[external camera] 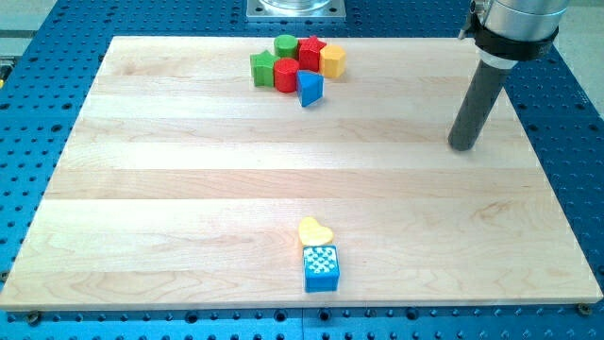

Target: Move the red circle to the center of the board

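Note:
Two red blocks sit in a tight cluster near the view's top centre. One red block [287, 76] is at the cluster's lower middle and looks rounded. The other red block [310, 52] is above and to its right and looks angular. I cannot tell for sure which is the circle. My tip [463, 147] rests on the board at the view's right, far to the right of the cluster and touching no block.
The cluster also holds a green block [263, 68] at its left, a green round block [286, 43] at its top, a yellow hexagon [332, 61] and a blue triangle [310, 89]. A yellow heart [315, 231] and a blue cube [321, 269] sit together near the bottom edge.

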